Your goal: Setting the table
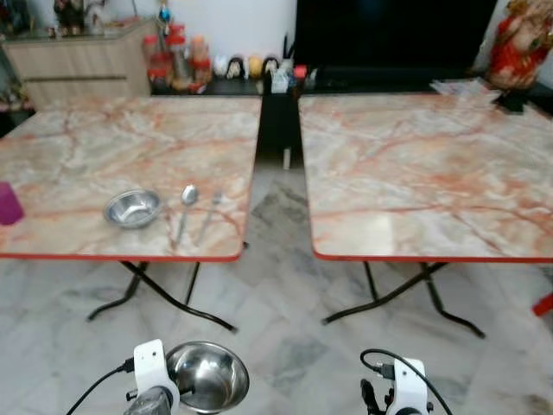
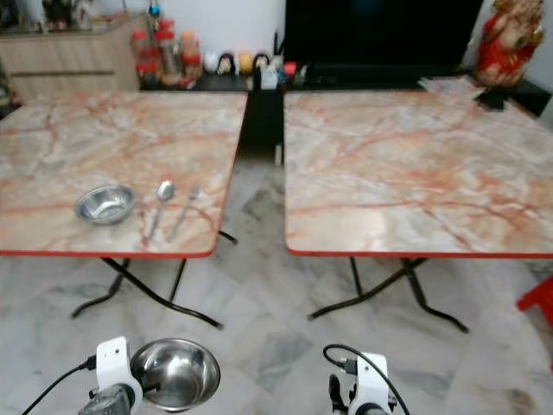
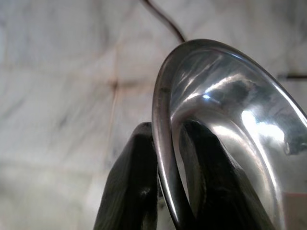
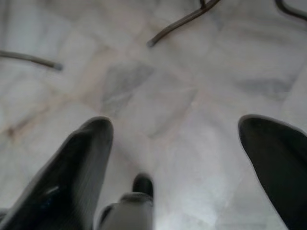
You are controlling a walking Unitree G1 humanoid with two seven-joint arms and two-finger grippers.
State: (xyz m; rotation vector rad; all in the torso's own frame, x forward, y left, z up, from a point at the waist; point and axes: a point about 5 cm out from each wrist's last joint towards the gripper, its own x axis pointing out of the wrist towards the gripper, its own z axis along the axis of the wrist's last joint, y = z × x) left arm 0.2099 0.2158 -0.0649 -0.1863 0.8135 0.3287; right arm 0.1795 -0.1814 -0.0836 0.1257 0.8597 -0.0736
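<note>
The left gripper (image 3: 165, 201) is pinching the rim of a steel bowl (image 1: 207, 376), one black finger outside the wall and one inside, as the left wrist view is showing. It is holding the bowl low over the marble floor (image 1: 285, 346), short of the tables, with the hollow facing up.

The right gripper (image 4: 177, 158) is hanging low on the other side with its two fingers spread wide and nothing between them; pale floor tiles and dark table legs are lying beneath it in the right wrist view.

Ahead, two marble-patterned folding tables are standing side by side with a gap between them. On the left table (image 1: 130, 138), near its front edge, a second steel bowl (image 1: 133, 207) is sitting upright. Just beside it, toward the table's right edge, a spoon (image 1: 185, 207) is lying with its handle pointing at the front edge, and a fork (image 1: 210, 214) is lying alongside the spoon. A pink cup (image 1: 9, 204) is showing at the table's left edge. The right table (image 1: 423, 173) is carrying some papers (image 1: 462, 87) at its far right corner, beside a red figurine (image 1: 518, 43).

Behind the tables, a dark television (image 1: 389, 35) and a low shelf with jars (image 1: 177, 59) are standing against the wall.
</note>
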